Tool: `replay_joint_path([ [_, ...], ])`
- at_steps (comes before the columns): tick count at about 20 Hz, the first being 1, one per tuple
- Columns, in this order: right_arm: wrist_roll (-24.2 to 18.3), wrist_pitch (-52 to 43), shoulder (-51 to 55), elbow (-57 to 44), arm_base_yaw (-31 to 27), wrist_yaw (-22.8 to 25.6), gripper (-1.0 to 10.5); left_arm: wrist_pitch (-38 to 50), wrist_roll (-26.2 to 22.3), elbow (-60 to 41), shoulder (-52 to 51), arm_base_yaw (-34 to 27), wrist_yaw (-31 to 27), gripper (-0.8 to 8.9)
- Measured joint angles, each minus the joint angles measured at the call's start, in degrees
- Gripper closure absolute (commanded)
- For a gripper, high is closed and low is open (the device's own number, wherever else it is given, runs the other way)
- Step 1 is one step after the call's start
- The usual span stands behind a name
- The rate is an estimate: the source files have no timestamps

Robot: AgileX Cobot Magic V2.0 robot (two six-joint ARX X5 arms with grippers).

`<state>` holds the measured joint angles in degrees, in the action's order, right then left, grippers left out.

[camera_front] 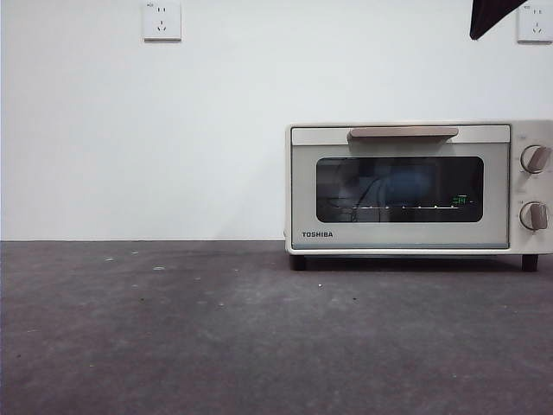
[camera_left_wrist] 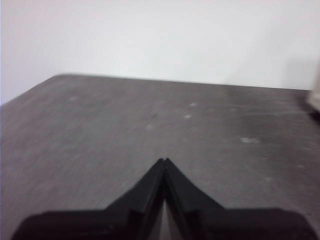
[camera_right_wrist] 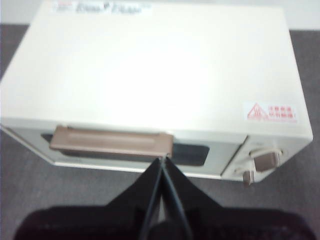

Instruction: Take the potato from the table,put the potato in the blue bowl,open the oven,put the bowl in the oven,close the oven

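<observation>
A: We log the oven (camera_front: 415, 190) on the dark grey surface (camera_front: 173, 328), door up and closed, beige bar handle (camera_front: 403, 132) along the door's top edge, two knobs (camera_front: 535, 159) beside the door.

B: Through the dark glass we make out a blue shape, likely the blue bowl (camera_front: 406, 186). We cannot see the potato.

A: Right gripper (camera_right_wrist: 163, 160) hangs above the oven's front, tips just in front of the handle's end, jaws clenched together, grasping nothing.

B: Left gripper (camera_left_wrist: 164, 161) sits over bare surface, well apart from the oven, jaws pressed together and empty.
</observation>
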<state>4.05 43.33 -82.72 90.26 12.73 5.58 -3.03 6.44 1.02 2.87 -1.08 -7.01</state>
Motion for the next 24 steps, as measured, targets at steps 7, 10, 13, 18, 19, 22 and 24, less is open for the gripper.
replay_joint_path([
  [7,0.02,-0.24,0.0,0.0,-0.02,0.02,9.5,-5.75,1.81,0.0,-2.51,-0.04,0.42,8.18],
  [10,0.02,-0.24,0.0,0.0,0.0,0.0,9.5,-6.51,1.79,0.0,-2.51,-0.04,4.0,8.18],
  [13,0.0,-0.26,0.0,0.0,0.0,0.0,9.5,-7.17,1.51,0.0,-2.51,-0.39,9.09,8.18],
  [18,0.02,-0.26,-0.02,0.0,0.0,0.0,9.5,-7.19,1.05,0.0,-2.51,-0.42,10.03,8.18],
  [19,0.02,-0.26,-0.02,0.0,0.0,0.0,9.5,-7.19,0.83,0.0,-2.51,-0.42,10.03,8.18],
  [22,0.02,-0.26,-0.02,0.0,0.0,0.0,9.5,-7.19,-0.76,0.0,-2.51,-0.42,10.56,8.18],
  [24,0.02,-0.26,-0.02,0.0,0.0,0.0,9.5,-7.19,-2.29,0.0,-2.51,-0.42,11.17,8.18],
])
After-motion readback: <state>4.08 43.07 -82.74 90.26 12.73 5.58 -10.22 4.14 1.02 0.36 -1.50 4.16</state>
